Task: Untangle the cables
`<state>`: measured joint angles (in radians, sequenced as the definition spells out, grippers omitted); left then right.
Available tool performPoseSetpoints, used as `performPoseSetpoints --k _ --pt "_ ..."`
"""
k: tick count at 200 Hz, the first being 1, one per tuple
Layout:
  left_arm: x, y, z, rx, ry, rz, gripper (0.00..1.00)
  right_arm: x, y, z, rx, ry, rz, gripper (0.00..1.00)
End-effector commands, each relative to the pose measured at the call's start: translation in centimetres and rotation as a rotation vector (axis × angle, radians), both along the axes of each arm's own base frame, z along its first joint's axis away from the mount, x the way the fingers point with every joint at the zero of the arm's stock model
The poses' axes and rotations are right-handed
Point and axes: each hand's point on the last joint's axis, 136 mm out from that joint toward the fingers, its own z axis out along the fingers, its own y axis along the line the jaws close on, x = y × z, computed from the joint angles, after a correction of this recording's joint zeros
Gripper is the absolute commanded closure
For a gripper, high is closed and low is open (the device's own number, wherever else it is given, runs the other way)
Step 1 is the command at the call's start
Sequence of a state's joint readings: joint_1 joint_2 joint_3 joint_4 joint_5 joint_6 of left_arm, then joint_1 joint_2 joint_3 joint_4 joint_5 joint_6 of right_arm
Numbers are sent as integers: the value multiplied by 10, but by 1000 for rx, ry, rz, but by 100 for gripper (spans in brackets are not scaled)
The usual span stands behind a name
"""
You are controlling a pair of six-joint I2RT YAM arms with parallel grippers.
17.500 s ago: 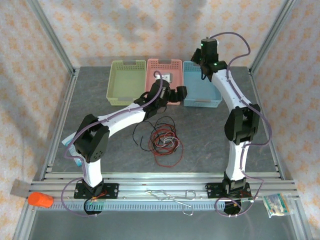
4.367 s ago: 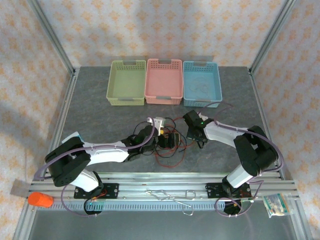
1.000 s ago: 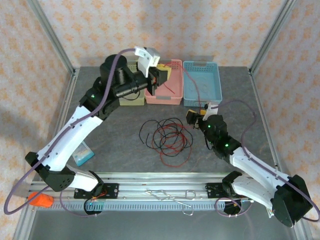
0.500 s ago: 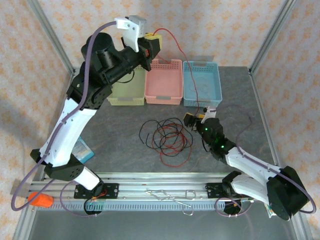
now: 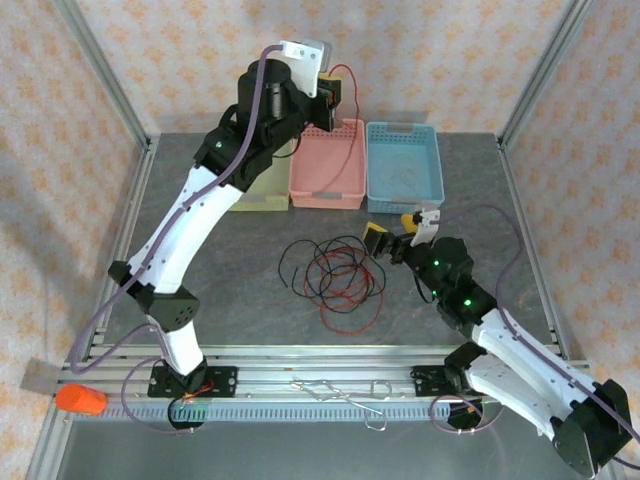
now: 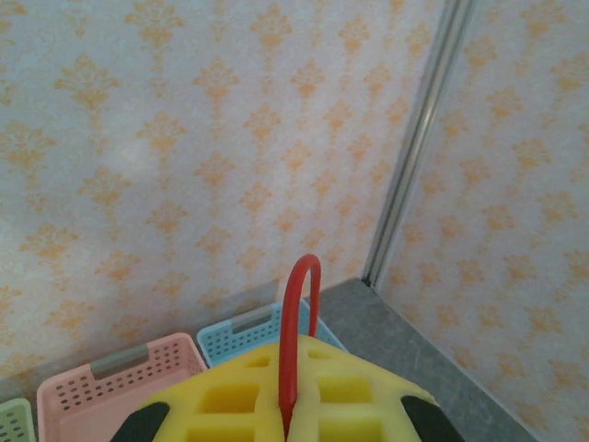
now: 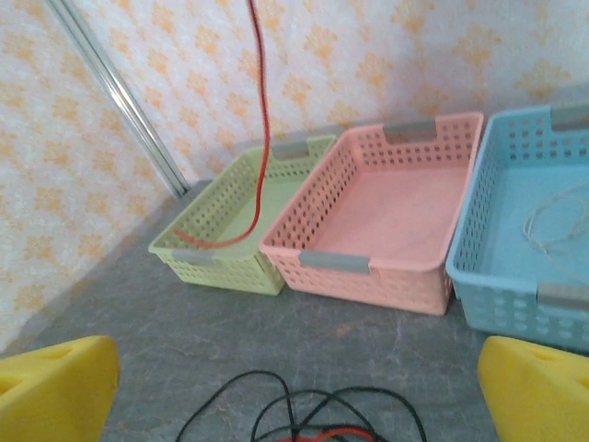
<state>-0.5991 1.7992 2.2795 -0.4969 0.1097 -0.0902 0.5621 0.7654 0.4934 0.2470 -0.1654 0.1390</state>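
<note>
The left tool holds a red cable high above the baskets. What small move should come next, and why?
Probably lower the left tool over the pink basket and open it. It is shut on the red cable, whose lower end still hangs in the air over that basket, so a low release should drop it in.

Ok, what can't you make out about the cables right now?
Left wrist: the red cable below the grip, hidden by the yellow fingers.
Right wrist: most of the cable pile, cut off by the bottom edge.
Top external: which strands cross over which in the cable pile, too thin.
</note>
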Motion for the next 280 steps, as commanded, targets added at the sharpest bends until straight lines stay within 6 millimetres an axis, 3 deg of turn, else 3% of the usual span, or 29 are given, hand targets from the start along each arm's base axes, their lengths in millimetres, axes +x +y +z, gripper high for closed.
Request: performPoseSetpoints --k 1,37,68,72,111,177,235,280 --pt "8 13 18 -50 -24 59 100 -5 -6 28 -15 -67 -8 0" --pt "28 25 31 -91 -77 123 100 5 -25 38 -8 -37 -135 0" --pt "51 47 41 -134 -142 226 100 8 -33 63 -6 -44 -183 0" --pt "63 44 30 -126 -131 236 100 7 -33 66 -8 -48 -182 0" --pt "102 46 7 -137 -147 280 100 9 -38 66 -15 -42 -215 0" --pt "158 46 -89 -109 -6 332 100 10 -40 47 -19 11 -228 0" --pt "181 54 -178 -64 162 368 100 21 -42 32 -27 74 -280 0" --pt "189 56 -255 -2 329 371 100 43 -31 -15 -113 256 -310 0"
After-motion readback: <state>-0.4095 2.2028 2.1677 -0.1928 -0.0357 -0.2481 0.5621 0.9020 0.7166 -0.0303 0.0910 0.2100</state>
